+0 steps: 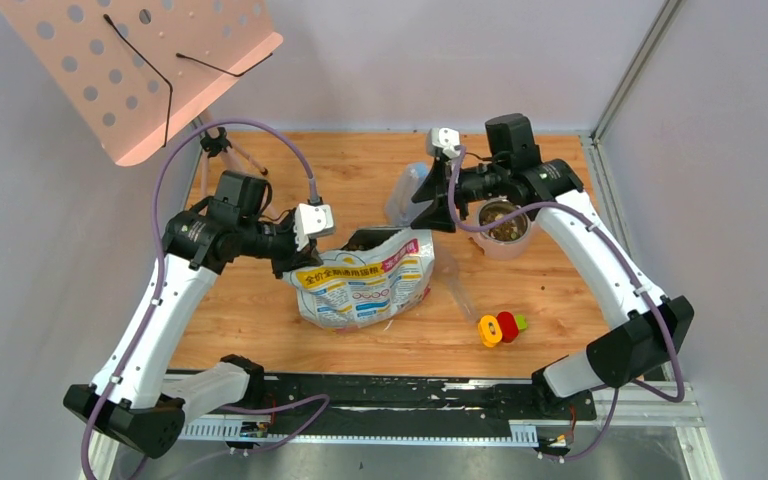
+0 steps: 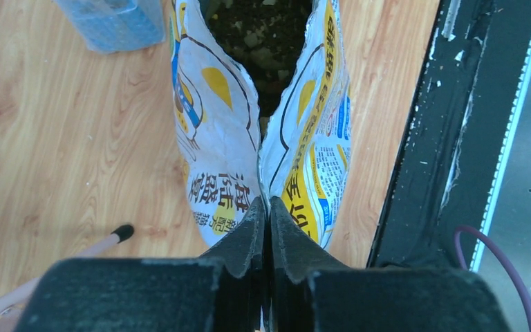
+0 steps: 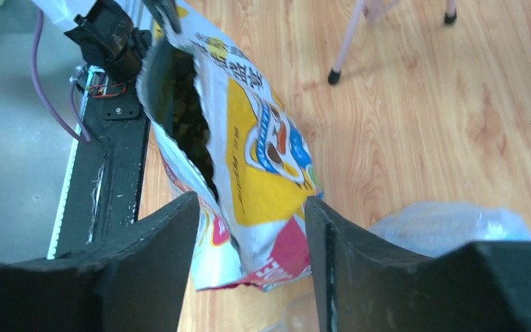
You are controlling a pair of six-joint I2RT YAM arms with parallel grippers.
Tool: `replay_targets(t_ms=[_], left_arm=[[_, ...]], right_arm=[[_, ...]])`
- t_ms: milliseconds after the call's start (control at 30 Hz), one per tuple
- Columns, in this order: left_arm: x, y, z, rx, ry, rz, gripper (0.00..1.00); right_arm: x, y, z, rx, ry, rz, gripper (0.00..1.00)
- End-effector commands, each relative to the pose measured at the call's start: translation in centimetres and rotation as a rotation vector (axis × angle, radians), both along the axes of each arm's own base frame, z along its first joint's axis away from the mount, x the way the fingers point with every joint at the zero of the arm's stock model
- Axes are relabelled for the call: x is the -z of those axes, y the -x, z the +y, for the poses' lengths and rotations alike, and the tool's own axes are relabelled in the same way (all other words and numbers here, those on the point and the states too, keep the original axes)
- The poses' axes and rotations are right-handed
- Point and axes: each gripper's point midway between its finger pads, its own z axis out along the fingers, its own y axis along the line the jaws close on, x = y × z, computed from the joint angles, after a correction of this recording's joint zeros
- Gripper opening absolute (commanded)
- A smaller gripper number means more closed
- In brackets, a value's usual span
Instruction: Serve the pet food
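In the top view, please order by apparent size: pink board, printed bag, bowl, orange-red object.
1. pink board (looks largest, but raised nearer the camera, so unsure)
2. printed bag
3. bowl
4. orange-red object

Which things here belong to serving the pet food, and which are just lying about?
For the job: pet food in the open printed bag; bowl already holding some; left gripper pinching the bag's edge; right gripper open beside its corner.
Lying about: pink perforated stand; yellow-red toy; crumpled clear plastic.
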Motion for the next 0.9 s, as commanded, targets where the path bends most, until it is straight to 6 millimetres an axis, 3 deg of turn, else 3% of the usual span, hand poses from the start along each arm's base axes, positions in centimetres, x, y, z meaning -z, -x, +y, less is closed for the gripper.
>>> replay_targets(t_ms=[0,233,533,633,767,867], left_arm=[[-2.3,0.0,-0.7,0.044,0.047,-0.062,0.04],[-3.4,-0.8,-0.8,0.013,0.054,-0.08,0.0],[-4.7,-2.6,-0.5,-0.047,0.046,-0.13,0.01],[-6.2,-3.2,-1.1,-0.064,0.089,-0.144,0.02],[-8.5,-3.2,-2.1,-0.028,0.15,-0.179,0.04],[-8.9,-2.6,-2.2,0.016,0.154,-0.201,0.04]], right_arm=[[-2.2,1.9,3.2,-0.155,-0.051,-0.104,0.61],[-1.5,4.2,7.0,-0.324,-0.046,-0.071,0.68],[-1.5,5.0,7.1,-0.376,-0.034,-0.061,0.74],[-1.1,5.3,7.8,-0.402,-0.032,-0.07,0.75],[-0.4,4.6,9.1,-0.401,-0.017,-0.121,0.75],[0.0,3.7,10.1,-0.383,-0.024,-0.143,0.74]])
